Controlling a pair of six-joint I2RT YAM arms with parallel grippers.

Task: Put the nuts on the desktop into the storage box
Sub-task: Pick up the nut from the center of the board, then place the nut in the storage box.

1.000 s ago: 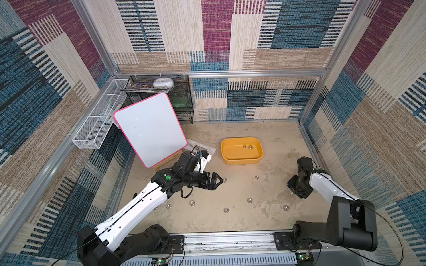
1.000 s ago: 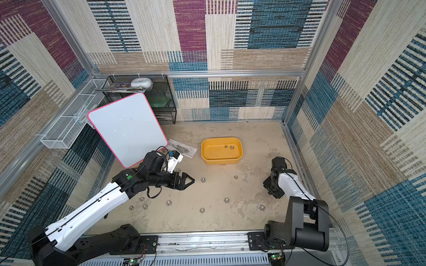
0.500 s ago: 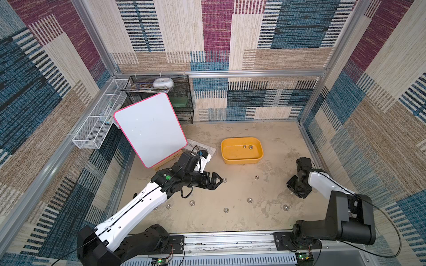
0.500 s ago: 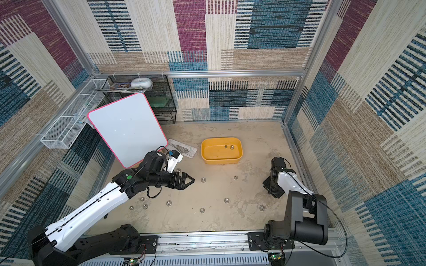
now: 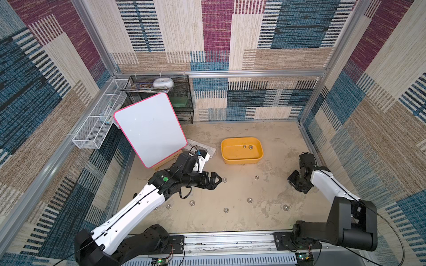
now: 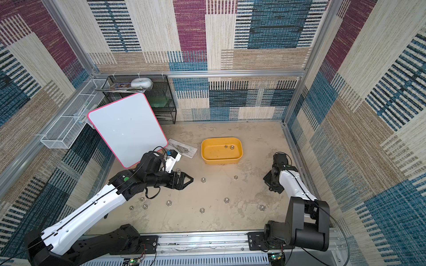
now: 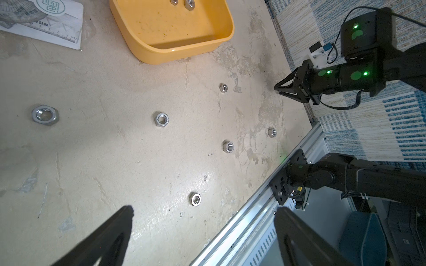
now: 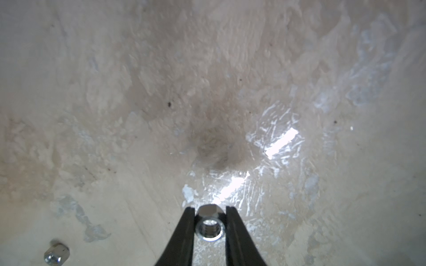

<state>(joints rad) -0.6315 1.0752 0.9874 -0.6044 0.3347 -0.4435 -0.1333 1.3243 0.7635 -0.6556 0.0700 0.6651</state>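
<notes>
1. Nut is pinched between the right gripper tips, low at the desktop, well apart from the box.
2. Likely next: lift straight and release low inside the box. It's small and could slip.
3. Two nuts in box, loose nuts remain.
4. Left gripper spread, empty.
5. Printed sheet has a ruler scale and round stamp, characters unreadable.
</notes>
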